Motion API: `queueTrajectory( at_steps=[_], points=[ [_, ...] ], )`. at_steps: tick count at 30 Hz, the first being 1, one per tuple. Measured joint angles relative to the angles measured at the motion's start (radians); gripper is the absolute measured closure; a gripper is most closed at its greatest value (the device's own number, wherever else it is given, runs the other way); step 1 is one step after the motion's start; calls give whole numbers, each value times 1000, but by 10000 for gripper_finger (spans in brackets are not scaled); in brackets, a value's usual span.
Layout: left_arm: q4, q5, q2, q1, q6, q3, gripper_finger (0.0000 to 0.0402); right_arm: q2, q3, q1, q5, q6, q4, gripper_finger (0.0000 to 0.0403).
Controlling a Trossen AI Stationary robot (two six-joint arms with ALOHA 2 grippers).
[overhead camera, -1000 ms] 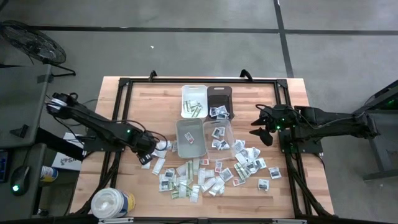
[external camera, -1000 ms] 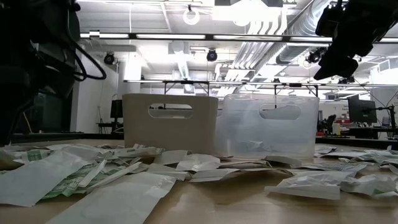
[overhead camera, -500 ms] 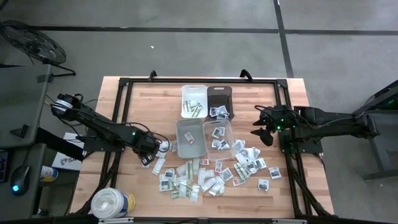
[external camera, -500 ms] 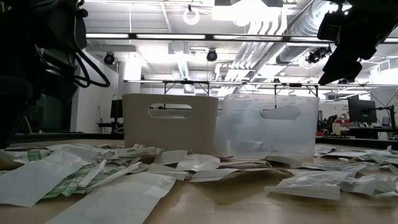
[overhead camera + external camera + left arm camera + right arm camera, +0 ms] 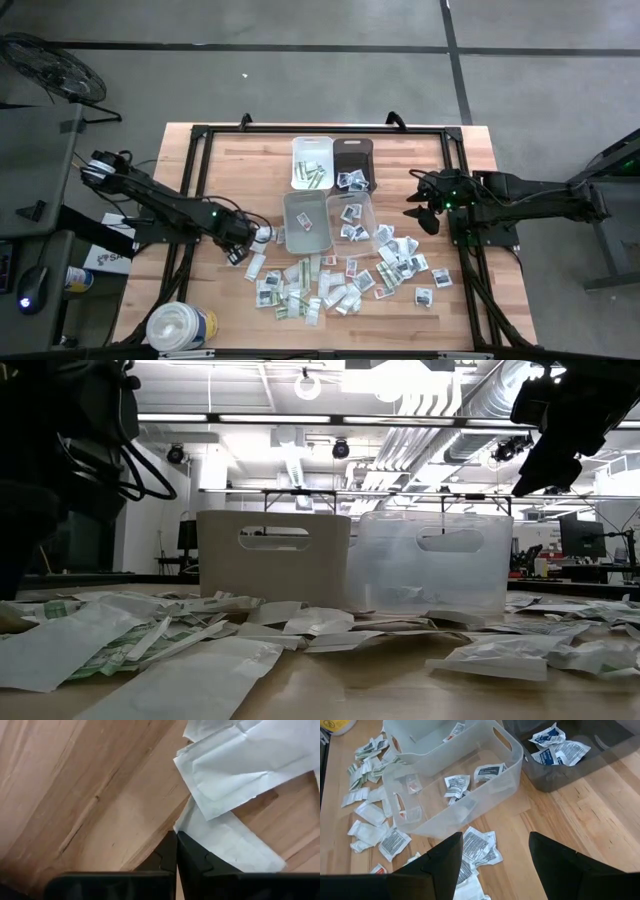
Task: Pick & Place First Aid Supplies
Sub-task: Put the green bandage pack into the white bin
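Many small white and greenish paper packets [image 5: 330, 285] lie loose on the wooden table in front of the bins, and some lie inside the bins. My left gripper [image 5: 243, 247] points down at the table just left of the grey bin [image 5: 306, 222]. Its fingers are shut, with their tips [image 5: 176, 851] at the corner of a white packet [image 5: 227, 842] that lies flat, another packet [image 5: 240, 760] overlapping it. My right gripper [image 5: 424, 211] hangs open above the table's right side, with nothing between its fingers [image 5: 492, 855]. My left gripper comes from above with its shut fingertips [image 5: 169, 851] at the white packet's corner [image 5: 181, 826]. The packet lies flat on the wood. Whether the corner is pinched between the fingers or only touched, I cannot tell.
Four bins stand in a block at mid-table: white [image 5: 312, 160], dark [image 5: 353, 163], grey, and clear [image 5: 350, 215]. A big white round tub [image 5: 180, 325] stands at the near left corner. Bare wood [image 5: 215, 175] lies left of the bins.
My left gripper has shut its fingers. My right arm has kept still.
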Motion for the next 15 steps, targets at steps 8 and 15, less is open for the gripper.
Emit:
queueTrajectory(
  at_steps=[8, 15],
  points=[
    [-45, 0, -199, 0, 17, 38, 401, -1, 0, 0, -4, -3, 1, 181],
    [-62, 13, -366, -1, -2, 39, 401, -1, 0, 0, -6, -3, -2, 181]
  ],
)
